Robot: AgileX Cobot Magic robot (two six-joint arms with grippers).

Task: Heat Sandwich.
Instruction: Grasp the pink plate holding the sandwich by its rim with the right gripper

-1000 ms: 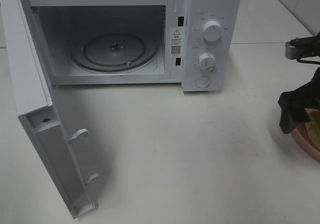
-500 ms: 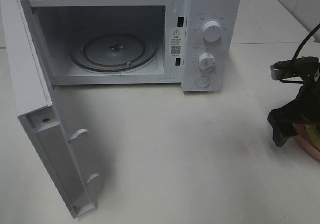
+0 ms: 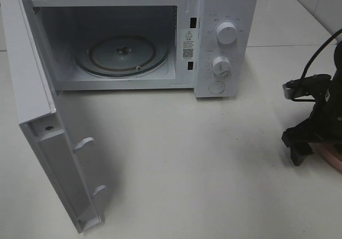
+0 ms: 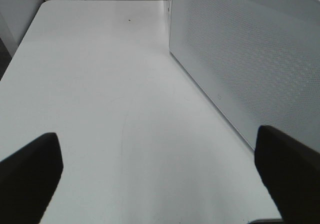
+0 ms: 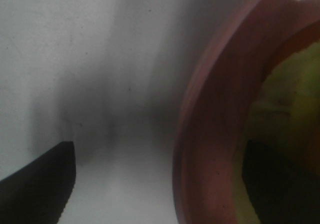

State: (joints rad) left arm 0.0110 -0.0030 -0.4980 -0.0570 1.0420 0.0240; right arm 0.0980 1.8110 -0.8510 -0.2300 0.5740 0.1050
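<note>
Pink round plate (image 3: 331, 161) on the right of the white table (image 3: 214, 159) holds one sandwich with yellow-green filling (image 5: 300, 78), too blurred to call its long axis. Right gripper (image 5: 155, 184) gapes wide astride the plate's rim, gripping nothing. Left gripper (image 4: 160, 179) is spread wide, empty. One white microwave (image 3: 224, 36), door open, has one glass turntable (image 3: 123, 54) inside.

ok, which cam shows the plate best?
Right wrist: the plate fills half the frame, close up though blurred. Exterior high catches only a pink sliver at its right edge. Left wrist shows none of it.
</note>
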